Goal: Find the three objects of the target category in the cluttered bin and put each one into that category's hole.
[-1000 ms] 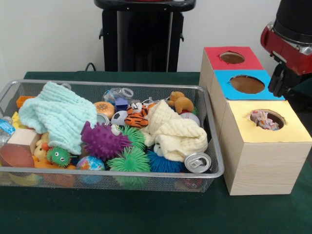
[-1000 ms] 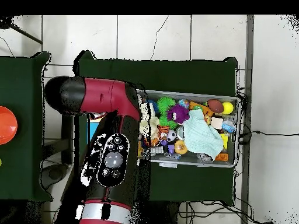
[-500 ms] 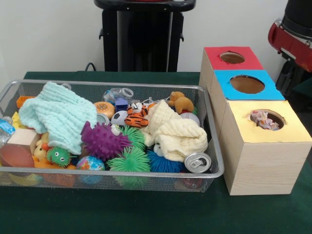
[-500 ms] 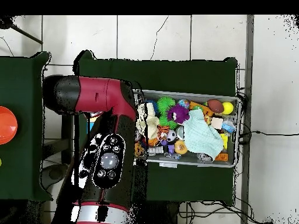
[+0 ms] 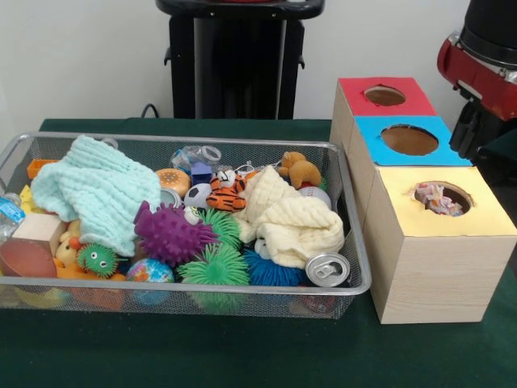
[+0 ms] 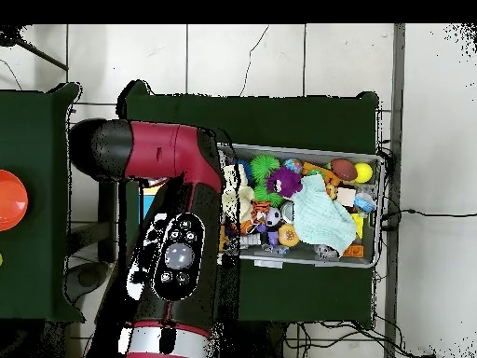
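The wire mesh bin [image 5: 356, 271] stands on the green table, full of toys and cloths; it also shows in the overhead view [image 6: 307, 265]. I see no patchwork bundle among the things in it. The round hole [image 5: 461, 194] in the yellow-topped box [image 5: 404, 214] holds a patchwork bundle [image 5: 435, 199] that sits at its mouth. The red and black arm [image 5: 478, 69] hangs at the right edge, behind the boxes. Its dark lower end [image 5: 467, 132] sits above and behind the yellow box. In the overhead view the arm [image 6: 172, 233] covers the boxes.
In the bin lie a mint cloth [image 5: 93, 190], a cream cloth [image 5: 291, 218], a purple spiky ball [image 5: 170, 233], green spiky balls [image 5: 214, 267], a can [image 5: 327, 269] and a toy tiger [image 5: 226, 196]. The blue-topped box [image 5: 409, 140] and the red-topped box [image 5: 385, 96] stand behind the yellow one.
The arm at the right edge drew up and away half a second ago and has come back down beside the blue-topped box. The bin and the bundle in the hole have not moved.
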### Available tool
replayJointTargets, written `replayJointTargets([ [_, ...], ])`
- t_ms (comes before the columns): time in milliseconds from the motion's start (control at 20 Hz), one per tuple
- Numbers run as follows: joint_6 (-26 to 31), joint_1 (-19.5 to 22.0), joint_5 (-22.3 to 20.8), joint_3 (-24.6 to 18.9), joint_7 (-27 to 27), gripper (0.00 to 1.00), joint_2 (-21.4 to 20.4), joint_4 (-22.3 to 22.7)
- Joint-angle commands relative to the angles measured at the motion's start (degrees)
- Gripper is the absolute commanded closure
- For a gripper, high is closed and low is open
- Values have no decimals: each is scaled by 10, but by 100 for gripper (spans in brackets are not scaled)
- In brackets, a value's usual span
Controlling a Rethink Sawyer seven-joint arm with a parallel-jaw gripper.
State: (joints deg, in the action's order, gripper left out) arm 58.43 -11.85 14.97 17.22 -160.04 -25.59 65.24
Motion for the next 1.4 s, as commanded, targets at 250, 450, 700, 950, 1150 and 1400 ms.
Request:
replayJointTargets([
  [250,-28,22,-23,-49,-4,100,38,20],
  [450,-40,22,-24,-48,-9,100,48,16],
  [700,-47,17,-23,-46,-19,100,58,8],
  [950,-56,16,-22,-46,-22,100,65,6],
  [1150,-67,13,-20,-46,-30,100,76,1],
  [1400,-71,7,-15,-44,-44,100,86,-8],
])
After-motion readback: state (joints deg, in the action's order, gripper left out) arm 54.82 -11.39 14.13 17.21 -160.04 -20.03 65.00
